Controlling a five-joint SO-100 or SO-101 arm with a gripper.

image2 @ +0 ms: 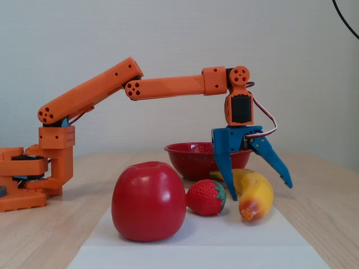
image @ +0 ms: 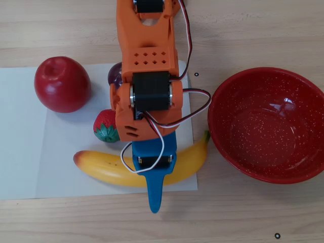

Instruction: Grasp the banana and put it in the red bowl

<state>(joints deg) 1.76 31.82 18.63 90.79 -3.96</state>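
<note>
Banana (image: 109, 169) and red bowl (image: 268, 124) are the task's pair: the bowl, the larger, sits against the worktop's (image: 243, 30) right edge in the overhead view, and the banana lies just left of it on white paper (image: 20, 152) toward the near edge. Above the banana's middle, the blue tool (image2: 262, 191) spreads wide, straddling it, holding nothing.
</note>
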